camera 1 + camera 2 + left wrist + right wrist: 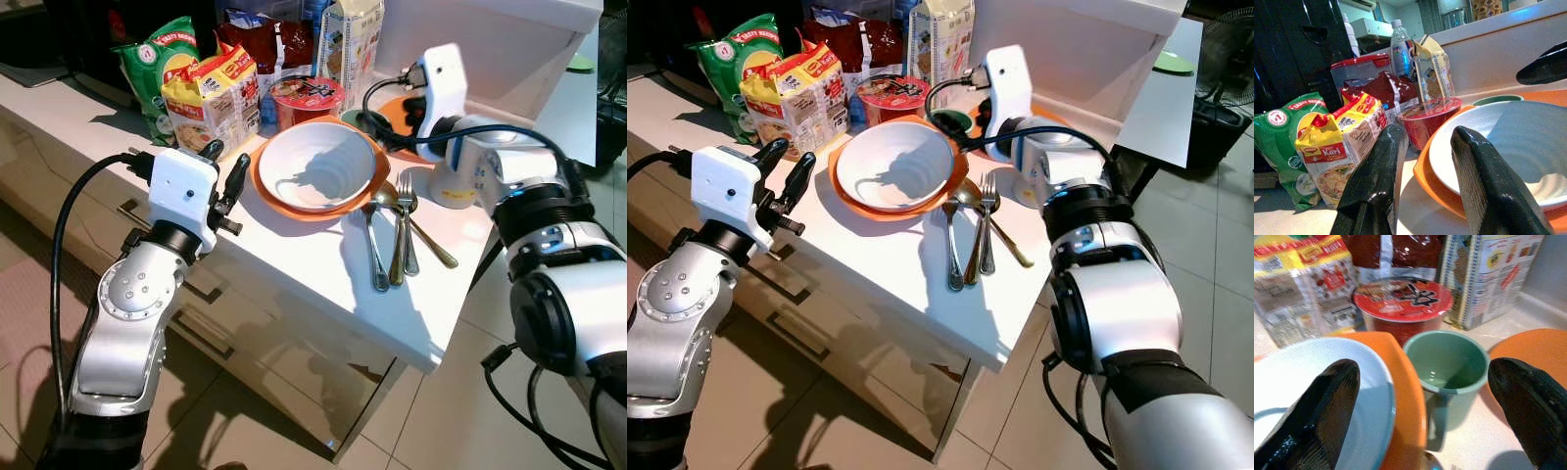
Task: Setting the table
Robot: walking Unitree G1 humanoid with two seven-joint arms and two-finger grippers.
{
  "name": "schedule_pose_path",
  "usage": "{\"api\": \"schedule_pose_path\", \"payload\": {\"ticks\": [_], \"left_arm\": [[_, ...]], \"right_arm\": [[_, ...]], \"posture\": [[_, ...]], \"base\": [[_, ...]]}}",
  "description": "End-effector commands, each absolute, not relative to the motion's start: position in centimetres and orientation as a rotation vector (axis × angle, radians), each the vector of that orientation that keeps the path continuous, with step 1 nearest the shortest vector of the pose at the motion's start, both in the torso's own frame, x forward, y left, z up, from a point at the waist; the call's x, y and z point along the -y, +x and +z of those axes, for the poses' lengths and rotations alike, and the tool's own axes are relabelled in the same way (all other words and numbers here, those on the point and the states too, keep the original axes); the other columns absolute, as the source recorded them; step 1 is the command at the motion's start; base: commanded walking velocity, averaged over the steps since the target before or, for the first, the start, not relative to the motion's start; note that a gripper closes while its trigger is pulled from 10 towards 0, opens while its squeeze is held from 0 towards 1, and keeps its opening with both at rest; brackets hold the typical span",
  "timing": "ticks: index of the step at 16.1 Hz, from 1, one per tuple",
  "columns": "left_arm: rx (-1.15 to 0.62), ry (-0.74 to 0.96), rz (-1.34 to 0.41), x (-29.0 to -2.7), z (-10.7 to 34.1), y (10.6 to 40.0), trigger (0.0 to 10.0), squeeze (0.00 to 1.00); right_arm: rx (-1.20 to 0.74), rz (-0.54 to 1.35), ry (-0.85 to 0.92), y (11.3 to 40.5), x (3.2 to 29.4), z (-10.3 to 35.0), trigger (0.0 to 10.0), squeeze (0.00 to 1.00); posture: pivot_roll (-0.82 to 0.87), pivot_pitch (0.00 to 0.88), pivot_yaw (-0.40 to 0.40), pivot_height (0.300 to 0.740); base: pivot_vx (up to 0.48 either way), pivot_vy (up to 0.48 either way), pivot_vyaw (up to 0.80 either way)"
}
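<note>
A white ceramic bowl (893,166) sits in an orange plate (844,196) on the white surface (911,274). Metal cutlery (972,235) lies just beside it. The left gripper (784,168), fingers apart, hovers nearby.

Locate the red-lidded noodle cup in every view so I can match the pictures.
Left eye view: noodle cup behind the white bowl, upper centre.
Right eye view: noodle cup, upper centre-left, behind the bowl.
Left wrist view: noodle cup at centre, beyond the left claw.
Right wrist view: noodle cup, upper centre, behind the green mug.
Shared landmark: the yellow noodle packet beside it.
</note>
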State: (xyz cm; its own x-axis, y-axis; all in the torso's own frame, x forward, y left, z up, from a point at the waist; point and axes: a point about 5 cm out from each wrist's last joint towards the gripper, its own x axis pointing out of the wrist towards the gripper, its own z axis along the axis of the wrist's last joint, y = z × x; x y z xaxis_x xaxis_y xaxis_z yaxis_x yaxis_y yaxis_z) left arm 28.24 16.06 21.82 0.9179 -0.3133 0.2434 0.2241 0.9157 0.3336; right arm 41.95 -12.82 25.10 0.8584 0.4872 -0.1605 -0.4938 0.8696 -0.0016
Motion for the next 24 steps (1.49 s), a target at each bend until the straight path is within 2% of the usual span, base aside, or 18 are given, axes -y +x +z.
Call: {"api": "schedule_pose_path", "payload": {"ticks": [1, 9, 20, 24], "left_arm": [[0.295, 0.323, -0.294, -15.9, 22.1, 27.9, 10.0, 0.0], [0.265, 0.353, -0.297, -16.3, 22.2, 27.0, 10.0, 0.0], [0.251, 0.37, -0.283, -16.5, 22.3, 26.7, 10.0, 0.0], [0.253, 0.379, -0.28, -16.6, 22.4, 26.7, 10.0, 0.0]], "right_arm": [[-0.132, 0.53, -0.008, 42.1, 12.8, 25.7, 10.0, 0.0], [-0.191, 0.552, 0.038, 41.9, 12.1, 23.6, 10.0, 0.0], [-0.286, 0.565, -0.02, 41.5, 11.8, 21.4, 10.0, 0.0], [-0.317, 0.579, 0.031, 41.4, 11.6, 21.0, 10.0, 0.0]], "posture": [[0.13, 0.0, -0.065, 0.74], [0.16, 0.0, -0.061, 0.74], [0.16, 0.003, -0.063, 0.74], [0.16, 0.004, -0.064, 0.74]], "base": [[0.0, 0.0, 0.0], [0.0, 0.0, 0.0], [0.0, 0.0, 0.0], [0.0, 0.0, 0.0]]}}
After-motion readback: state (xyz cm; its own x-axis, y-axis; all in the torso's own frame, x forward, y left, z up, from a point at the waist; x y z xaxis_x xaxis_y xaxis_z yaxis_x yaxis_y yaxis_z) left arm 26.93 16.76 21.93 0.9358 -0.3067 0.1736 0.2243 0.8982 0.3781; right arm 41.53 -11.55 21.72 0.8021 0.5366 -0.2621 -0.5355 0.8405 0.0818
